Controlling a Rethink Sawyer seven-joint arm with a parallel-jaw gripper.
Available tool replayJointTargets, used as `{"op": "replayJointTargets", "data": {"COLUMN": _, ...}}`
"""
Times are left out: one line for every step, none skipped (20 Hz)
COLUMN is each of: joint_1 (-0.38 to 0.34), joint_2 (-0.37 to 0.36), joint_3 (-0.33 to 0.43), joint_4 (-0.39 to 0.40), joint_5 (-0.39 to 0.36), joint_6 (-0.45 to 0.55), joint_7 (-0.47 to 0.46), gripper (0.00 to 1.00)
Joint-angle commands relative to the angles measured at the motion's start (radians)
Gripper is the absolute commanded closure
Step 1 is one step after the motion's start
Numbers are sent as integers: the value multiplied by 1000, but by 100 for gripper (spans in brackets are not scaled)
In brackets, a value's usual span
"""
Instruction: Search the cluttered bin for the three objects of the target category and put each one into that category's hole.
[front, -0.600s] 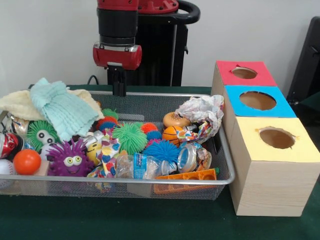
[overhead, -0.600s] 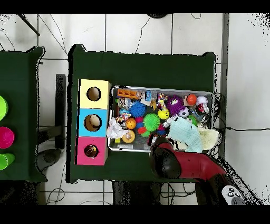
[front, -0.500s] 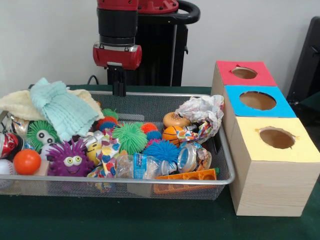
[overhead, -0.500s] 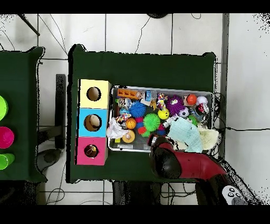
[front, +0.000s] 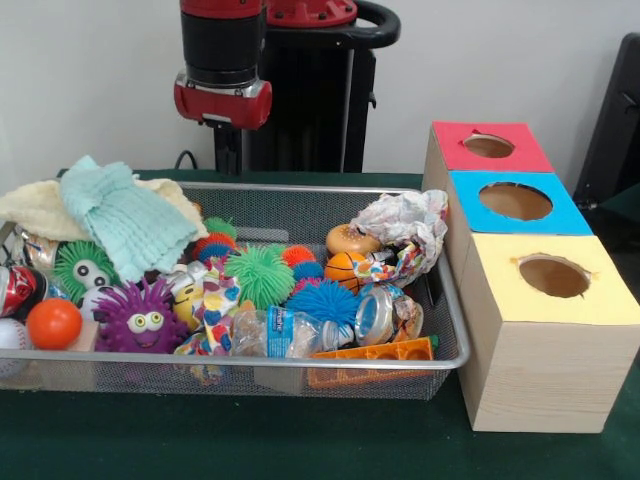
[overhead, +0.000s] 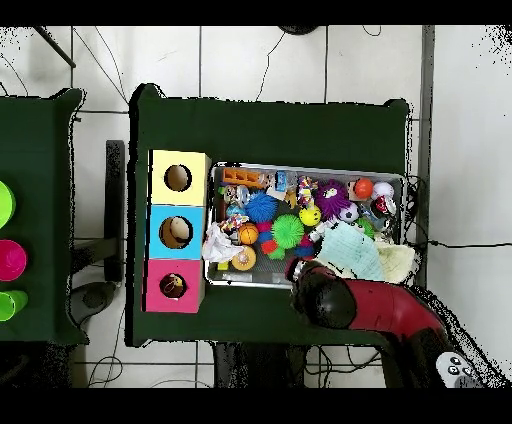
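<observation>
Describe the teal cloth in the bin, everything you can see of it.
The teal cloth is a soft, ribbed-looking fabric, crumpled and draped in folds at the wire bin's back corner. It lies on top of a pale yellow cloth and overhangs the spiky toys below. Overhead it shows beside the arm's end. Nothing grips it.

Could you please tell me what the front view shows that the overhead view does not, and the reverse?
Only the front view shows the wooden sides of the sorting box and the eyes on the purple spiky toy. Only the overhead view shows the tiled floor, a second green table with coloured cups at its edge, and more of the arm reaching over the bin's rim. Both show the mesh bin of toys, the teal cloth, and the red, blue and yellow holes.
</observation>
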Motion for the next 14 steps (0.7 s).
{"op": "replayJointTargets", "data": {"joint_1": -15, "joint_2": 1, "joint_3": 122, "joint_4": -166, "joint_5": 52, "joint_6": 147, "joint_7": -68, "gripper": 100}}
{"op": "replayJointTargets", "data": {"joint_1": -17, "joint_2": 3, "joint_3": 126, "joint_4": -177, "joint_5": 53, "joint_6": 154, "joint_7": -69, "gripper": 100}}
{"op": "replayJointTargets", "data": {"joint_1": -16, "joint_2": 8, "joint_3": 129, "joint_4": -193, "joint_5": 54, "joint_6": 160, "joint_7": -66, "gripper": 100}}
{"op": "replayJointTargets", "data": {"joint_1": -17, "joint_2": 6, "joint_3": 132, "joint_4": -195, "joint_5": 51, "joint_6": 155, "joint_7": -63, "gripper": 100}}
{"op": "replayJointTargets", "data": {"joint_1": -9, "joint_2": 13, "joint_3": 129, "joint_4": -212, "joint_5": 47, "joint_6": 127, "joint_7": -42, "gripper": 100}}
{"op": "replayJointTargets", "data": {"joint_1": -3, "joint_2": 21, "joint_3": 129, "joint_4": -226, "joint_5": 40, "joint_6": 109, "joint_7": -32, "gripper": 100}}
{"op": "replayJointTargets", "data": {"joint_1": -2, "joint_2": 31, "joint_3": 139, "joint_4": -242, "joint_5": 38, "joint_6": 93, "joint_7": -31, "gripper": 100}}
{"op": "replayJointTargets", "data": {"joint_1": -1, "joint_2": 40, "joint_3": 149, "joint_4": -258, "joint_5": 36, "joint_6": 76, "joint_7": -31, "gripper": 100}}
{"op": "replayJointTargets", "data": {"joint_1": -5, "joint_2": 51, "joint_3": 164, "joint_4": -277, "joint_5": 34, "joint_6": 69, "joint_7": -42, "gripper": 100}}
{"op": "replayJointTargets", "data": {"joint_1": -7, "joint_2": 62, "joint_3": 177, "joint_4": -299, "joint_5": 34, "joint_6": 76, "joint_7": -56, "gripper": 100}}
{"op": "replayJointTargets", "data": {"joint_1": -10, "joint_2": 73, "joint_3": 190, "joint_4": -320, "joint_5": 33, "joint_6": 83, "joint_7": -69, "gripper": 100}}
{"op": "replayJointTargets", "data": {"joint_1": -13, "joint_2": 83, "joint_3": 200, "joint_4": -338, "joint_5": 34, "joint_6": 87, "joint_7": -76, "gripper": 100}}
{"op": "replayJointTargets", "data": {"joint_1": -17, "joint_2": 100, "joint_3": 217, "joint_4": -368, "joint_5": 31, "joint_6": 83, "joint_7": -89, "gripper": 100}}
{"op": "replayJointTargets", "data": {"joint_1": -19, "joint_2": 113, "joint_3": 228, "joint_4": -387, "joint_5": 30, "joint_6": 81, "joint_7": -94, "gripper": 100}}
